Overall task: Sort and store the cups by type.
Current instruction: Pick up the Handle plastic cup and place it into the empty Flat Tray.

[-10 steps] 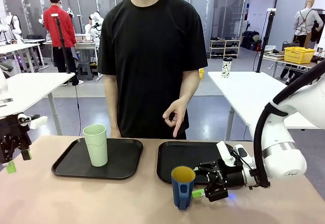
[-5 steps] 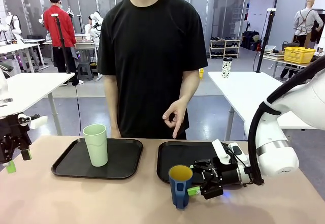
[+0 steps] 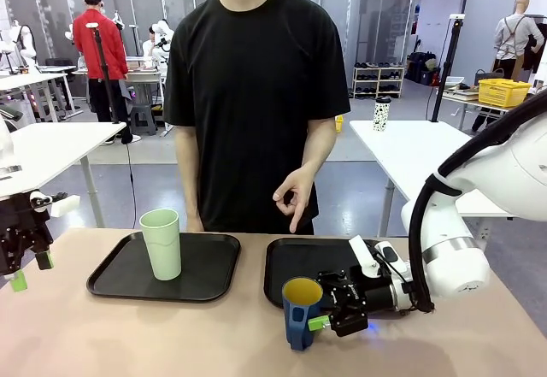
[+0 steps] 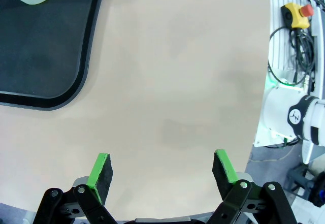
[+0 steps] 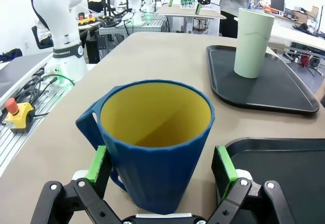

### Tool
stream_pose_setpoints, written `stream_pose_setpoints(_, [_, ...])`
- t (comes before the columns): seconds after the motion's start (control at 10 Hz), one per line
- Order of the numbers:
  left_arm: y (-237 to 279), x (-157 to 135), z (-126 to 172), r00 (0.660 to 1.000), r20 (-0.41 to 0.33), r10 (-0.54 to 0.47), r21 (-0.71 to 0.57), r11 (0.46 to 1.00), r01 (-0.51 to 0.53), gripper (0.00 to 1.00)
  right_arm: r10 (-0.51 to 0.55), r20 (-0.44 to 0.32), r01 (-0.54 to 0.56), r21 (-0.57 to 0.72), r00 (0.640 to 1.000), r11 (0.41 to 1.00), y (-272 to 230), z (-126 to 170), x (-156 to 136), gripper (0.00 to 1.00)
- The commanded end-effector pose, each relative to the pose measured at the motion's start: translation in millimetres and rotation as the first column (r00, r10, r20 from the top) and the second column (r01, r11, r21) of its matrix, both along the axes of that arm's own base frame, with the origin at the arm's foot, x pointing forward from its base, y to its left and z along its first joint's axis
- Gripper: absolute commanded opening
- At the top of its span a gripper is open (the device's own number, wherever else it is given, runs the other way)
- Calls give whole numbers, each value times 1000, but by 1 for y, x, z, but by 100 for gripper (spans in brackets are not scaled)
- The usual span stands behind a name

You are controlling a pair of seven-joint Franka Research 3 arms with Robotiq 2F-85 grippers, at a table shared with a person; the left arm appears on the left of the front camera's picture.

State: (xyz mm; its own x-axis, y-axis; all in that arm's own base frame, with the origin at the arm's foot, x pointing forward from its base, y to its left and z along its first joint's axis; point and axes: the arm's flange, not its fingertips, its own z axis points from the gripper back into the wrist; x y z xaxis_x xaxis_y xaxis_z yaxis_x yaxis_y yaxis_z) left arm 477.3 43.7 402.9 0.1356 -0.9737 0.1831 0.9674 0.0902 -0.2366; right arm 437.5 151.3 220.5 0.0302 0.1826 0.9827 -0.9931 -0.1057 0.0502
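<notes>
From the front we see the right gripper (image 3: 329,315) lying low over the table, jaws apart around the short dark blue mug with yellow inside (image 3: 301,311); the tall pale green plastic tumbler (image 3: 161,244) stands far to its left on a black tray (image 3: 115,279). The left gripper (image 3: 20,266) hangs apart beyond that tray. Our left wrist view shows its fingers spread over bare tabletop (image 4: 177,82). Our right wrist view shows the mug between spread green pads (image 5: 223,164); we cannot tell whether they touch it.
</notes>
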Motion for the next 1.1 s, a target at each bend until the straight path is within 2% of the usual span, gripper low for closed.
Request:
stream_pose_setpoints(0.0, [1,0,1,1000,3,-7,2,1000,7,100,40,-5,-40,15,999,999,7,-2,4,100])
stream_pose_setpoints(0.5, [1,0,1,1000,3,-7,2,1000,7,100,71,-19,-71,12,997,997,22,-6,1,100])
stream_pose_setpoints(1.0, [1,0,1,1000,3,-7,2,1000,7,100,56,-28,-56,4,998,998,32,-7,-1,100])
